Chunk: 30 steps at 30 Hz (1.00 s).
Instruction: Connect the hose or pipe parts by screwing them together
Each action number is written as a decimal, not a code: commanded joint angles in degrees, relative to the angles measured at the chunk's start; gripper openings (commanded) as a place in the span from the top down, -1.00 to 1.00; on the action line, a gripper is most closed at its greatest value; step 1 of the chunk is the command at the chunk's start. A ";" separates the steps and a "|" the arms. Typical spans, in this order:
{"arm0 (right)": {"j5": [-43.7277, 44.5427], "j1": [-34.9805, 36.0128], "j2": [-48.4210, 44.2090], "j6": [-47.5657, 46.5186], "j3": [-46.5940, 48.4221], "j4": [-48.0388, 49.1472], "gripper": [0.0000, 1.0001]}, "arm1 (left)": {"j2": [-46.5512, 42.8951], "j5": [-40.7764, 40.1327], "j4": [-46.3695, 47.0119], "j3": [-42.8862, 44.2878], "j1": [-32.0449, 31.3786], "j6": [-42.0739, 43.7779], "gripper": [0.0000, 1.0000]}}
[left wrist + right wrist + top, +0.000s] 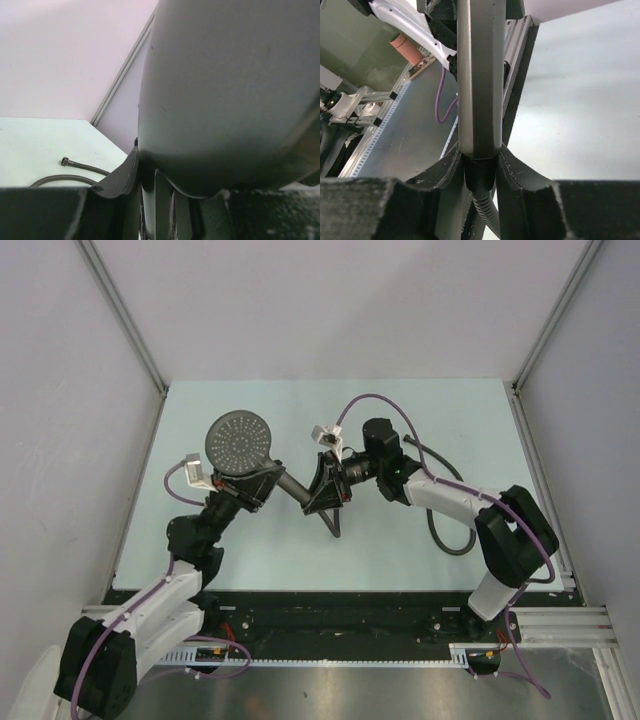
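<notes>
The dark grey shower head (240, 440) is held up off the table, dotted face upward, its handle (290, 487) slanting down to the right. My left gripper (255, 483) is shut on the handle just below the head. In the left wrist view the head's back (225, 90) fills the frame above that gripper (170, 200). My right gripper (326, 490) is shut on the hose's black end nut (480, 175), which sits against the handle's (479, 75) end, with the ribbed hose (489, 215) trailing below. The hose (450, 540) loops on the table at the right; its other end (65, 161) lies free.
The pale green table (240, 560) is boxed in by white walls with metal corner posts (130, 325). A metal rail (560, 625) runs along the near edge. Purple cables (375, 400) arc over the right arm.
</notes>
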 commanded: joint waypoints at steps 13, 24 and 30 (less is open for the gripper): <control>69.21 12.90 -15.94 -26.97 1.44 -28.74 -0.70 | -7.10 -23.75 -45.17 13.06 1.99 1.59 0.99; 94.02 27.76 -9.36 -29.53 1.79 -15.83 -0.69 | -6.74 -28.62 -63.83 24.50 1.99 -3.24 0.99; 100.80 30.49 -4.69 -32.26 5.92 -16.00 -0.54 | -7.97 -26.24 -64.71 24.85 1.99 -6.32 0.99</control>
